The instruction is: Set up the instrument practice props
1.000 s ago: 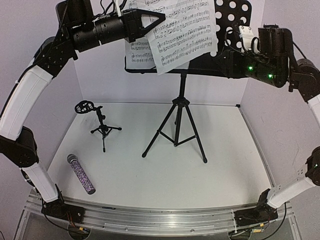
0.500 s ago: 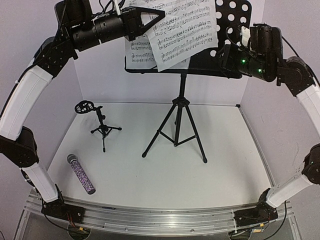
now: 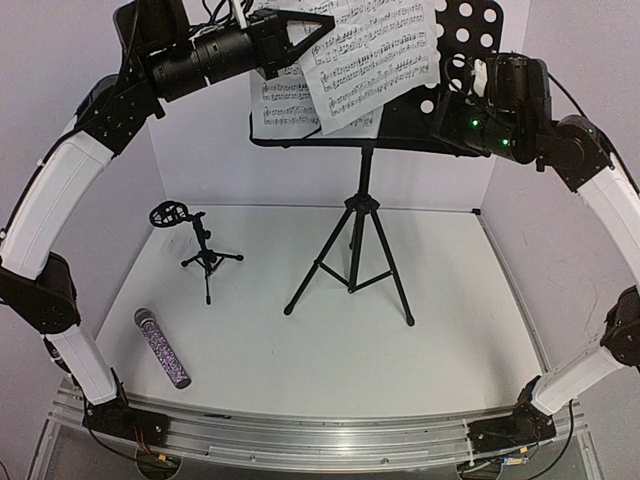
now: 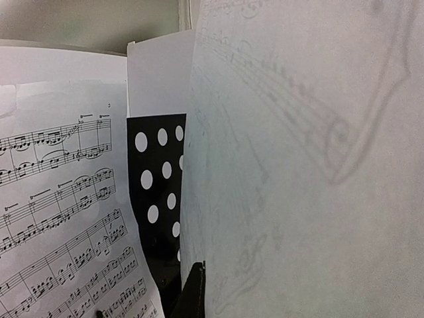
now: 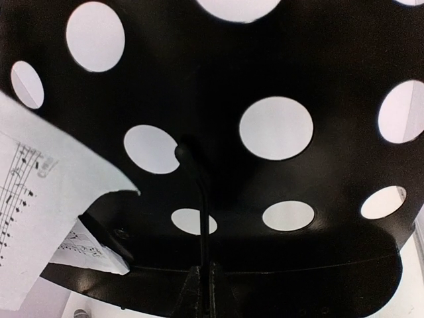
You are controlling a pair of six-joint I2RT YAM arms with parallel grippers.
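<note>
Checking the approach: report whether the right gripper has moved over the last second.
Yes. The right gripper has shifted left, closer to the music stand's perforated tray, in the top view.

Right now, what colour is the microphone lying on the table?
The microphone is glittery purple with a silver head; top external view shows it best.

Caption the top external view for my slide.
Left gripper holds a sheet-music page at the music stand; right gripper shut at its tray.

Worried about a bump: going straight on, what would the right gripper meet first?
The right gripper would likely meet the music stand's black perforated metal tray, close ahead of its fingers; depth is unclear.
</note>
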